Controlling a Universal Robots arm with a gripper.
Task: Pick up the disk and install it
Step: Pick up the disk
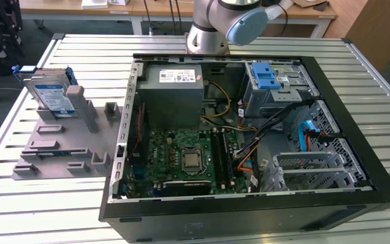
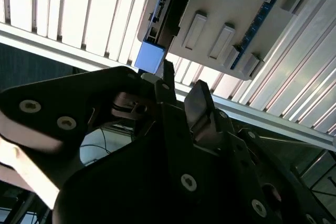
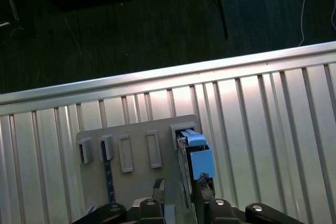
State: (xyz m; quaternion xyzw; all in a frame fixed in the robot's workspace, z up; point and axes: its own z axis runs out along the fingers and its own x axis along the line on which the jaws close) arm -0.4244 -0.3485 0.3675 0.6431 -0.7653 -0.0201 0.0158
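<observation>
Disk [image 1: 49, 96] upright (grey post [image 1: 77, 101] beside).

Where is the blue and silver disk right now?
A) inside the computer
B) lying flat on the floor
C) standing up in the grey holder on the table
C: the disk stands on edge in the grey holder on the table, outside the open computer case.

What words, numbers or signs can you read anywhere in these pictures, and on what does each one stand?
No text here can be read.
Blue-and-white label on the disk: print too small to read.
White sticker on the grey power-supply box: print too small to read.
Markings on the green motherboard: too small to read.
</observation>
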